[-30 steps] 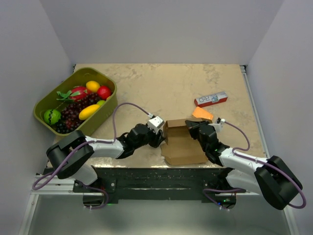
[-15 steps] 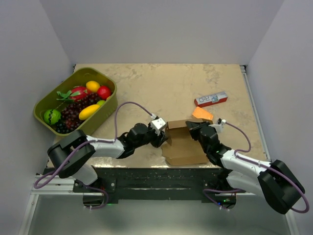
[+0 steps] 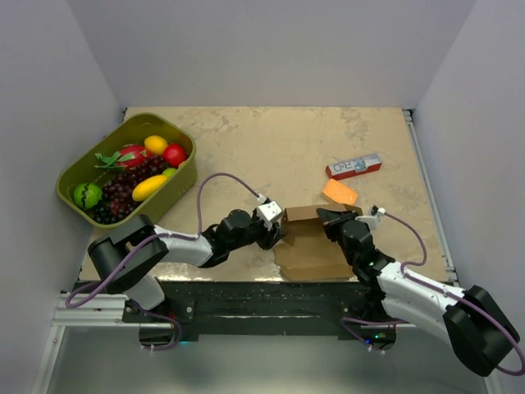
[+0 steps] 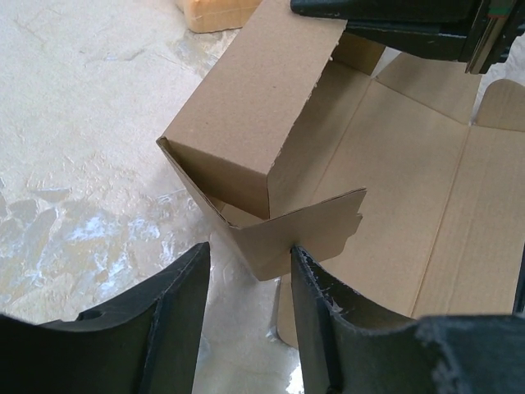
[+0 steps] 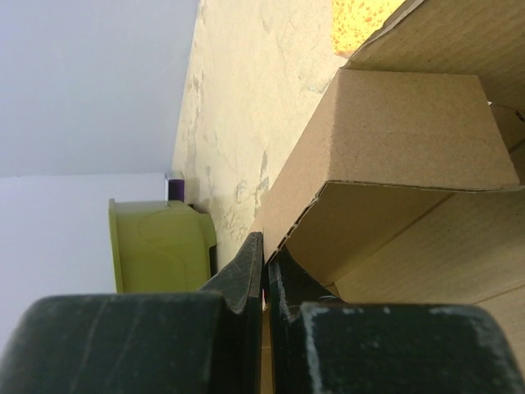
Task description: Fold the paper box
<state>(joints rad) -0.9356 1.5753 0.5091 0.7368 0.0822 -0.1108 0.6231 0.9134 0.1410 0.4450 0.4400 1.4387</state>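
While the paper box (image 4: 394, 164) lies partly folded on the table (image 3: 271, 139) between the two arms, the left tool (image 4: 250, 253) is held about half open, low over the table, and nothing is clamped in it. Just ahead of its fingertips a short side flap is stood on edge. The flap's lower corner is seen in the gap between the two fingers (image 4: 176, 312); whether either finger is touched by it cannot be told. Beyond that flap a taller wall panel is raised upright, and to the right of this tool the rest of the sheet is spread flat. The right tool (image 5: 262, 246) is closed tight, with thin cardboard between its fingers. Its tip grips the raised wall's edge. An orange block (image 3: 339, 192) is seen just beyond the right tool, and a green tub of fruit (image 3: 164, 197) is seen well off to the left of the left tool.
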